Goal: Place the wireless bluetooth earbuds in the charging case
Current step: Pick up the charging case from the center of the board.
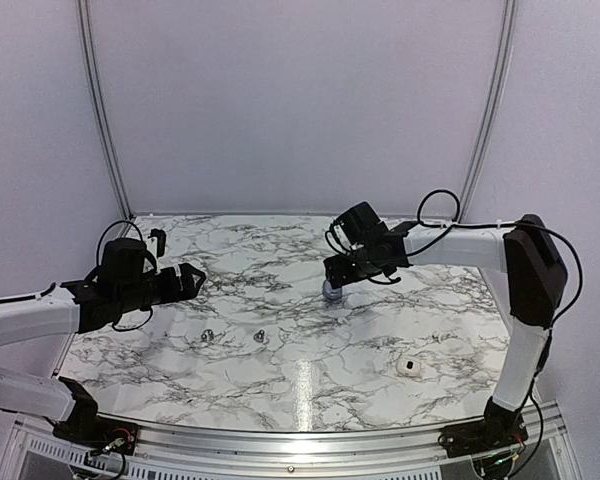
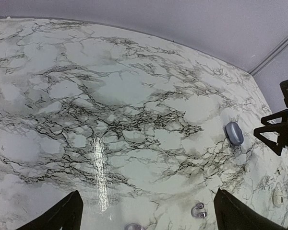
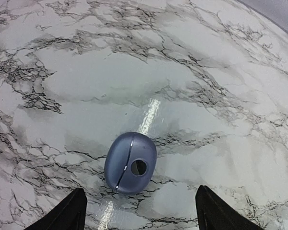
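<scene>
the right gripper (image 3: 141, 216) hangs with jaws apart and empty just above the blue charging case (image 3: 130, 163), which lies shut on the marble table (image 3: 221, 72). the left gripper (image 1: 192, 281), spread wide and empty, is near the two earbuds (image 1: 208, 335). best to steady and open the case before lifting a bud.

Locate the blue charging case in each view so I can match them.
Top external: charging case just right of centre, under the right gripper.
Left wrist: case near right edge, mid-height.
Right wrist: case low centre, just ahead of the fingertips.
Shared landmark: right gripper, beside the case in all three.
</scene>
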### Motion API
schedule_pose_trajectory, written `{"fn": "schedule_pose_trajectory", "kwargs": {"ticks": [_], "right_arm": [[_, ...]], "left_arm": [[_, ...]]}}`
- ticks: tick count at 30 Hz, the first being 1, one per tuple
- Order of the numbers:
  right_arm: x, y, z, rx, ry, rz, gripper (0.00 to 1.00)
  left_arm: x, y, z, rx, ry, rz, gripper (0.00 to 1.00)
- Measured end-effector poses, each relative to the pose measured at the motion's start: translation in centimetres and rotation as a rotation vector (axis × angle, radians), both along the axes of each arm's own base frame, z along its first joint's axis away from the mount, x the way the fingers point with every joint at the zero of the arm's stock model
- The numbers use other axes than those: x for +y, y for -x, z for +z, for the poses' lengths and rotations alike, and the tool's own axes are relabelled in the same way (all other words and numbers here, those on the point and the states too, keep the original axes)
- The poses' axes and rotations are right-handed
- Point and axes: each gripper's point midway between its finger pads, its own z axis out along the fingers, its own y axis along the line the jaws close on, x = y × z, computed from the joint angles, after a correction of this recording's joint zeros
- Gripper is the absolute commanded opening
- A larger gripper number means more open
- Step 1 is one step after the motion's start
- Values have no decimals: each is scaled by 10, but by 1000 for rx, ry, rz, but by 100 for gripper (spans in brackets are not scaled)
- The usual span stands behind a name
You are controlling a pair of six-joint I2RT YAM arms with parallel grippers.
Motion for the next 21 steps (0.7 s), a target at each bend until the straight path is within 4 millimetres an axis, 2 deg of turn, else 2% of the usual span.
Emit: {"fn": "schedule_pose_trajectory", "kwargs": {"ticks": [2, 7, 15, 17, 21], "right_arm": [[-6, -2, -9, 20, 17, -9, 85], [-4, 0, -28, 60, 29, 1, 85], [5, -1, -74, 144, 61, 19, 78], [6, -1, -79, 153, 63, 21, 76], [13, -9, -74, 139, 49, 26, 69]], "left_arm": [[0, 0, 0, 0, 0, -1, 99], [-2, 0, 1, -6, 4, -6, 99], [-4, 0, 3, -13, 8, -9, 99], [-4, 0, 3, -13, 8, -9, 99], [-4, 0, 3, -14, 8, -9, 99]]}}
